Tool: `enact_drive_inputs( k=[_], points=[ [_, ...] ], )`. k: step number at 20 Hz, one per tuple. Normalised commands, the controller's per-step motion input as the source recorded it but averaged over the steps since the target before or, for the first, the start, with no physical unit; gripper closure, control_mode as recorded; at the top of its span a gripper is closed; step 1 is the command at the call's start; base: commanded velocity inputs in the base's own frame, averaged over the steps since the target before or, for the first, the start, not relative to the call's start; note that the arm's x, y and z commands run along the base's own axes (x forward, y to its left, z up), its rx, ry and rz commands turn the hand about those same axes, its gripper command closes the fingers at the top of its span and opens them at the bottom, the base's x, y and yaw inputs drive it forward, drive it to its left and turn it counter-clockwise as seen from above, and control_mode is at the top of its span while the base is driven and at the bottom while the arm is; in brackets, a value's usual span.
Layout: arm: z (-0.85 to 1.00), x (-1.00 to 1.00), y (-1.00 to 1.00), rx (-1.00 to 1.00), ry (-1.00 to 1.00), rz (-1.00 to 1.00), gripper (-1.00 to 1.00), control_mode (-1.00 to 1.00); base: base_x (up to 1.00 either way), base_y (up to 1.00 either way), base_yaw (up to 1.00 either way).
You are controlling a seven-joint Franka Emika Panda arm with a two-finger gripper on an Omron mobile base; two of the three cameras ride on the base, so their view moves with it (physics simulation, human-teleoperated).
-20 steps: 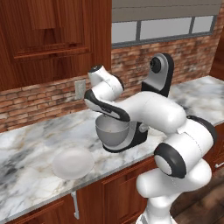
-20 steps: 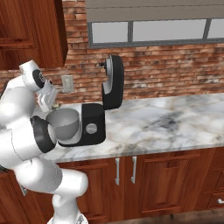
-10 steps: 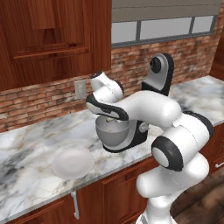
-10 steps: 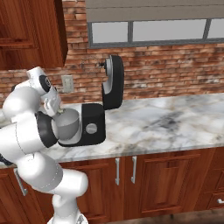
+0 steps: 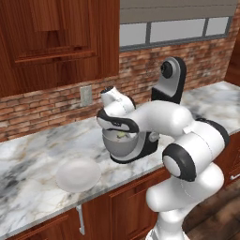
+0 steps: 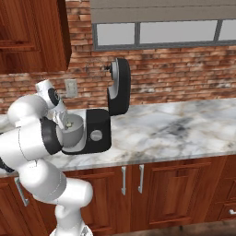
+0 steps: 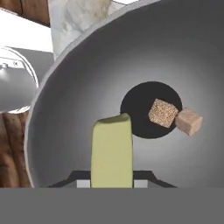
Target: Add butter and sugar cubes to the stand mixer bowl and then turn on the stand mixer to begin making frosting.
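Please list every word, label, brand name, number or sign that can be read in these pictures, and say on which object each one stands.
There is no readable text in these views.
The stand mixer shows plain black surfaces and a blank grey knob.
The stand mixer bowl, the butter, the sugar cubes, the white plate and the wall outlet carry no marks.

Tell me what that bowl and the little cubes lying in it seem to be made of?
The stand mixer bowl looks like matte grey metal: smooth, evenly shaded curved walls, no shine. The sugar cubes look like pressed brown sugar: tan, one visibly grainy and speckled, the other smoother. Being rendered, this stays a guess.
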Motion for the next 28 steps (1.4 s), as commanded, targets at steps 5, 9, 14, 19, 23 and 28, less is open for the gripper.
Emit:
enact_drive_inputs(
  k=[5,9,14,19,23,28],
  points=[
    [-0.39,0.26,0.0,0.0,0.02,0.06,1.0,-1.0,0.0,0.0,0.0],
    [-0.33,0.33,0.0,0.0,0.0,0.07,1.0,-1.0,0.0,0.0,0.0],
    [-0.18,0.23,0.01,0.0,0.0,0.07,-1.0,-1.0,0.0,0.0,0.0],
    [0.0,0.15,0.0,0.0,0.0,0.06,-1.0,-1.0,0.0,0.0,0.0],
    [0.0,0.26,0.0,0.0,0.0,0.08,-1.0,-1.0,0.0,0.0,0.0],
    [0.25,0.12,0.0,0.0,-0.04,0.06,-1.0,-1.0,0.0,0.0,0.0]
  ],
)
